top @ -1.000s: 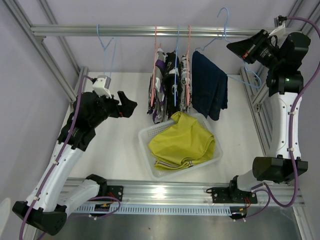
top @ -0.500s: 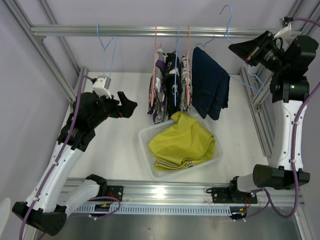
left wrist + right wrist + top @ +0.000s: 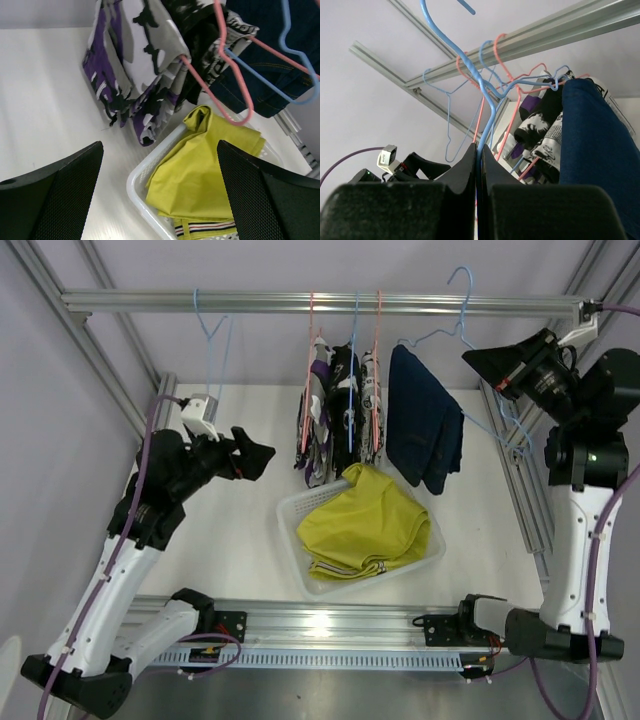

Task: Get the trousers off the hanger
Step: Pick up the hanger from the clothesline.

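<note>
Pinches light-blue wire hanger [image 3: 480,82] in pressed-together jaws of right gripper [image 3: 479,150]; carries plain navy fabric trousers [image 3: 420,420] draped over it, above tabletop's [image 3: 230,530] far right corner; holds jaws of left gripper [image 3: 157,150] spread wide over tabletop's left side, facing white plastic basket [image 3: 290,515] with yellow trousers [image 3: 365,525].

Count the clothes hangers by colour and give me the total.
Blue hangers: 3
Pink hangers: 2
Total: 5
</note>
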